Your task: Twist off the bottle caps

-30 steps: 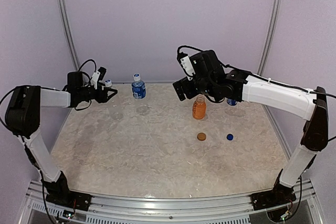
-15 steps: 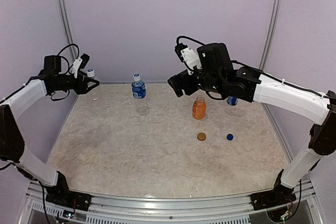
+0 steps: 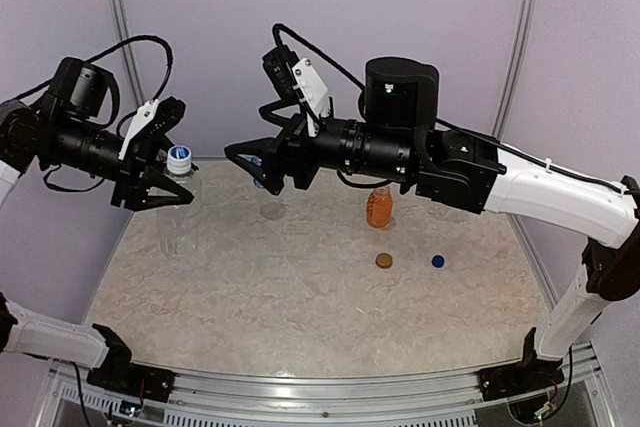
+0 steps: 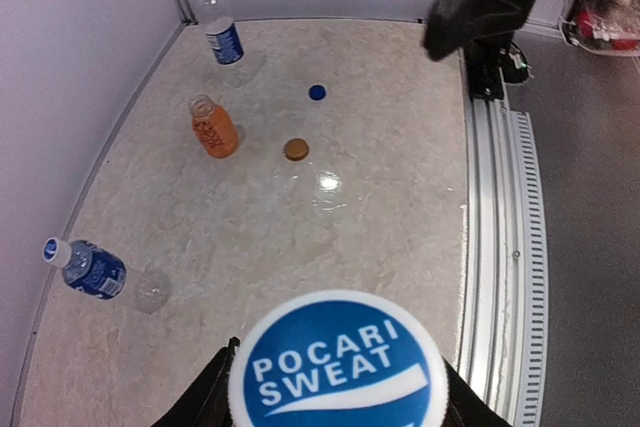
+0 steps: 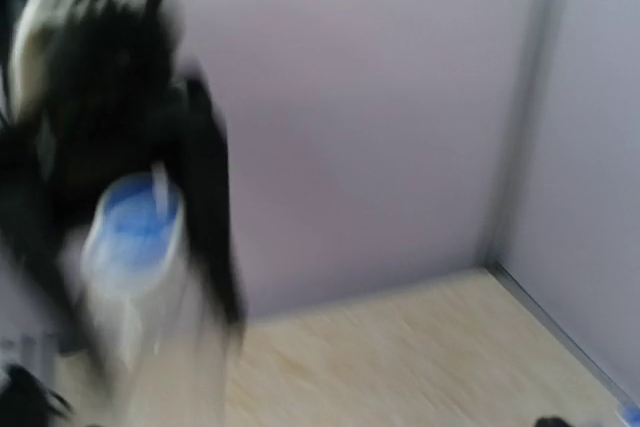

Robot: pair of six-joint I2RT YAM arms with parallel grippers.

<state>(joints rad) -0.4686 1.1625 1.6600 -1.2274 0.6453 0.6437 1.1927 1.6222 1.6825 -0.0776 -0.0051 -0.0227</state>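
My left gripper (image 3: 168, 179) is shut on the tall clear bottle (image 3: 174, 222) and holds it upright in the air over the table's left side. The bottle's blue "Pocari Sweat" cap (image 3: 179, 157) is on it and fills the bottom of the left wrist view (image 4: 338, 362). My right gripper (image 3: 248, 169) is open, a short way to the right of that cap, pointing at it. The right wrist view is blurred and shows the cap (image 5: 135, 222). The orange bottle (image 3: 379, 207) stands uncapped. An orange-brown cap (image 3: 383, 260) and a blue cap (image 3: 437, 260) lie loose on the table.
The left wrist view shows a capped blue-label bottle (image 4: 87, 267) by the back wall and an uncapped blue-label bottle (image 4: 223, 37) in the far corner. In the top view the right arm (image 3: 400, 147) hides most of both. Walls enclose the table on three sides.
My left arm has lifted the tall clear bottle from the back-left corner up and toward the camera. My right arm has swung left from above the orange bottle toward the cap.
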